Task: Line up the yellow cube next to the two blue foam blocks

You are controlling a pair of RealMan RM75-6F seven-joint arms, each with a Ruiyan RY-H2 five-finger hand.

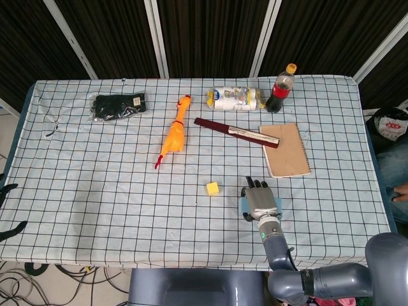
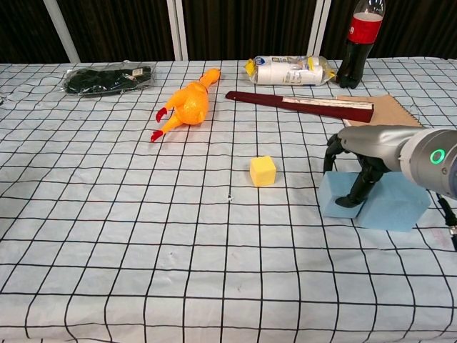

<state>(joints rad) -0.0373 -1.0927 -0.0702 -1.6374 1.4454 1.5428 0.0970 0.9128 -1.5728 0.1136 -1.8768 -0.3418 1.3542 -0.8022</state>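
Note:
The yellow cube [image 1: 212, 188] [image 2: 263, 171] sits alone on the checked cloth, a short gap left of the blue foam. Two blue foam blocks lie side by side: a small one [image 2: 334, 205] [image 1: 243, 205] and a larger one [image 2: 397, 205] to its right. My right hand [image 1: 260, 201] [image 2: 359, 163] arches over the small block. Its fingers are at the block's far left corner, its thumb [image 2: 353, 199] is down at the seam, and it holds the block. Of my left hand, only two dark tips [image 1: 9, 189] show at the left edge, off the table.
Behind the blocks lie a brown notebook [image 1: 285, 149] and a dark red ruler case [image 1: 236, 132]. A cola bottle [image 1: 280, 89] and a lying plastic-wrapped pack of white rolls are at the back. An orange rubber chicken [image 1: 174, 136] and a black packet [image 1: 118, 105] lie to the left.

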